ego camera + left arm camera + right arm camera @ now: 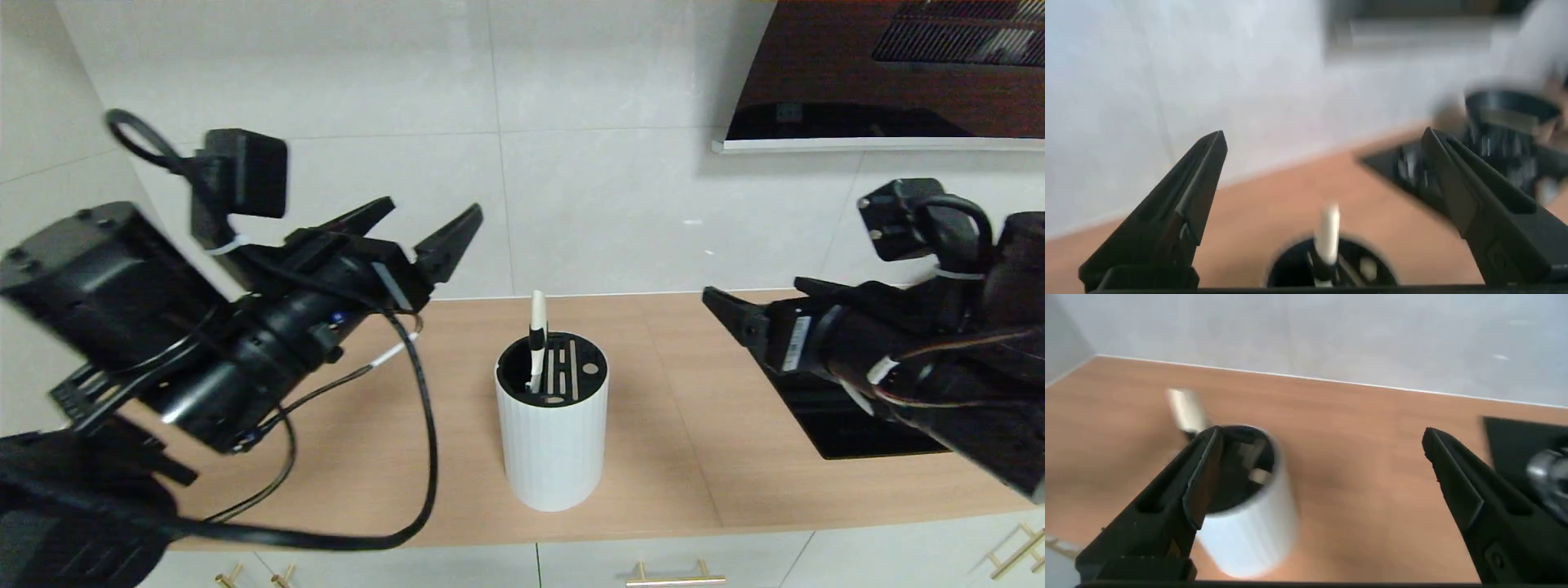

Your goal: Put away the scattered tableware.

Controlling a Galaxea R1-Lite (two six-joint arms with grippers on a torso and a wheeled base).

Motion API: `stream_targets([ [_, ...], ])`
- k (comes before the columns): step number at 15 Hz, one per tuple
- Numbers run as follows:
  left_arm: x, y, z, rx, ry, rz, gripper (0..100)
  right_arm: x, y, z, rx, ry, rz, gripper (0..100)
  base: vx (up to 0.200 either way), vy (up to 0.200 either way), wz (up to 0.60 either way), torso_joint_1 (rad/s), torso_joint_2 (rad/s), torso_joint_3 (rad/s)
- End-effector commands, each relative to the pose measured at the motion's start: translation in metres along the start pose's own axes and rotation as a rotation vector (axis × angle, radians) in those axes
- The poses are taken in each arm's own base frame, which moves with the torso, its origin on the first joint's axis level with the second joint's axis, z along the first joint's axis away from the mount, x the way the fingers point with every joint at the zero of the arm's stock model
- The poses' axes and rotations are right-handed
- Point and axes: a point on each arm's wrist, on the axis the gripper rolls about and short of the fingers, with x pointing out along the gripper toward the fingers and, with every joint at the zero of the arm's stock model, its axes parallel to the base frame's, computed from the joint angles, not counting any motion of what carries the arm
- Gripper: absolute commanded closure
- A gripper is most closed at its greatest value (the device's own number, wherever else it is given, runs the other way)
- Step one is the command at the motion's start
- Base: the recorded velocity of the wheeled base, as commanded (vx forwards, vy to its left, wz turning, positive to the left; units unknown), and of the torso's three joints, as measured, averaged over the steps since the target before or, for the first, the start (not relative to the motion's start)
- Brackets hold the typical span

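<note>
White ribbed holder (553,445), cream-and-black utensil (536,327), tan wood counter (694,425)

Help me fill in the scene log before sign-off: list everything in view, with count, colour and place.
counter: one, light wood, along the wall
utensil holder: one, white ribbed body with black slotted top, upright mid-counter
utensil: one, pale handle with a black band, standing in the holder
cooktop: one, black, flat on the counter's right side
range hood: one, dark, on the wall at upper right
wall tiles: several, white, behind the counter
drawer handles: several, brass-coloured, on white fronts below the counter
left pincer: one, black, open, raised left of the holder
right pincer: one, black, open, raised right of the holder
</note>
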Motion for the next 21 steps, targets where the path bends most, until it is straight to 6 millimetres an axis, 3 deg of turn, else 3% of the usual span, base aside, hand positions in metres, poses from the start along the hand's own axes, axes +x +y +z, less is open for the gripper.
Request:
stream_targets([
  [1, -0.084, 0.013, 0.028, 0.006, -0.050, 0.075, 0, -0.066, -0.055, 0.003, 0.033, -0.092, -0.140, 0, 0.000, 0.000, 0.00, 0.000, 0.00, 0.000],
  [5, -0.168, 0.017, 0.035, -0.022, -0.024, 0.190, 0, -0.144, -0.088, 0.000, 0.056, -0.274, -0.212, 0, 0.000, 0.000, 0.00, 0.000, 0.00, 0.000],
  [8, -0.243, 0.011, 0.035, -0.027, -0.043, 0.264, 0, -0.202, -0.095, -0.030, 0.054, -0.312, -0.216, 0, 0.000, 0.000, 0.00, 0.000, 0.00, 0.000],
  [11, -0.293, 0.002, 0.019, -0.010, -0.024, 0.305, 0, -0.239, -0.096, -0.052, 0.047, -0.351, -0.245, 0, 0.000, 0.000, 0.00, 0.000, 0.00, 0.000],
  [13, -0.309, -0.003, 0.008, 0.003, -0.021, 0.325, 0, -0.251, -0.094, -0.063, 0.032, -0.381, -0.267, 0, 0.000, 0.000, 0.00, 0.000, 0.00, 0.000],
  [15, -0.311, -0.003, 0.001, 0.000, -0.031, 0.369, 0, -0.260, -0.088, -0.086, -0.005, -0.380, -0.264, 0, 0.000, 0.000, 0.00, 0.000, 0.00, 0.000],
  [17, -0.311, -0.004, 0.000, 0.014, -0.046, 0.416, 0, -0.263, -0.085, -0.091, -0.016, -0.394, -0.270, 0, 0.000, 0.000, 0.00, 0.000, 0.00, 0.000],
  [19, -0.317, -0.005, -0.023, 0.040, -0.042, 0.474, 0, -0.263, -0.085, -0.103, -0.012, -0.392, -0.288, 0, 0.000, 0.000, 0.00, 0.000, 0.00, 0.000],
  [21, -0.319, 0.001, -0.050, 0.048, 0.075, 0.506, 0, -0.249, -0.091, -0.132, -0.058, -0.275, -0.336, 0, 0.000, 0.000, 0.00, 0.000, 0.00, 0.000],
])
